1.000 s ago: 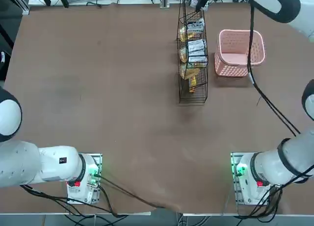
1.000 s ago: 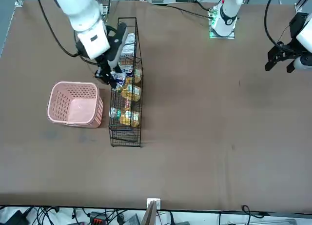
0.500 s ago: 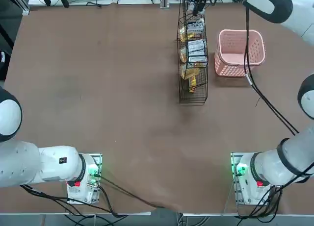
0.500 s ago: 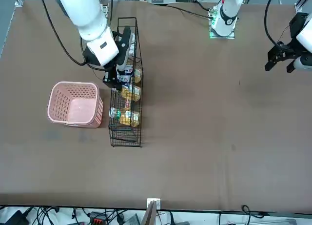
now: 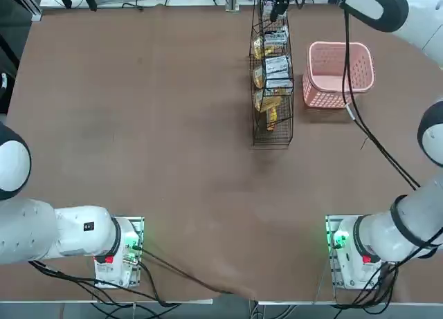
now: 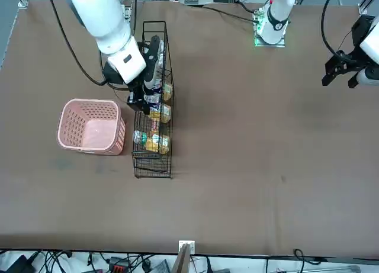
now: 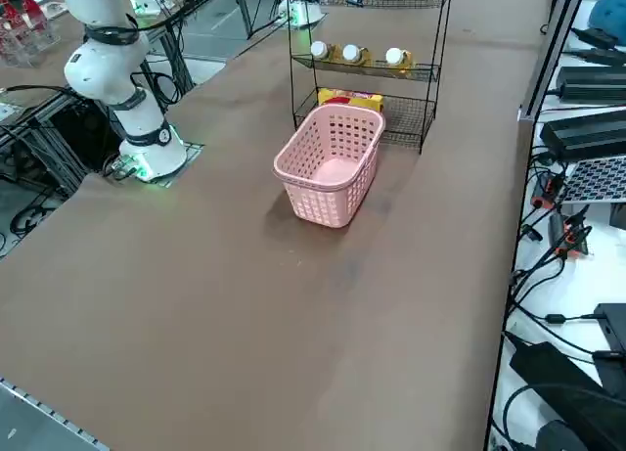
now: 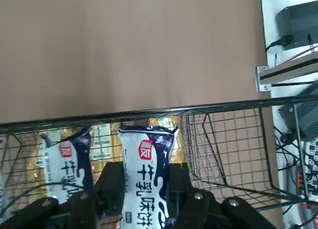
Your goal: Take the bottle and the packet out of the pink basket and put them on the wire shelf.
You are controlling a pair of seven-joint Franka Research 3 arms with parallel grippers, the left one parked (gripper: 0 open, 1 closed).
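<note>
Packet (image 8: 145, 164), white with a blue top, stands between the right gripper's (image 8: 147, 182) fingers in the right wrist view; they are drawn in narrow and grip it on both sides. A similar packet (image 8: 67, 164) sits just beside the gripper, and the wire shelf's (image 8: 169, 111) black rim runs just past the held packet's end. Keep the grip snug, stay aligned with the free gap, and ease down without pushing the neighbour; open only once the packet is supported, then lift straight away so no finger catches a wire.

From the top view, the gripper's arm reaches over the shelf's far end, and the pink basket (image 5: 338, 73) is to the gripper's right and nearer the bases.

In the front view, the gripper is close against the shelf, so small moves suit best.

The right side view leaves the gripper out. White-capped bottles (image 7: 358, 55) stand on a shelf tier; which is the task's, I cannot tell. No bottle shows inside the basket.
</note>
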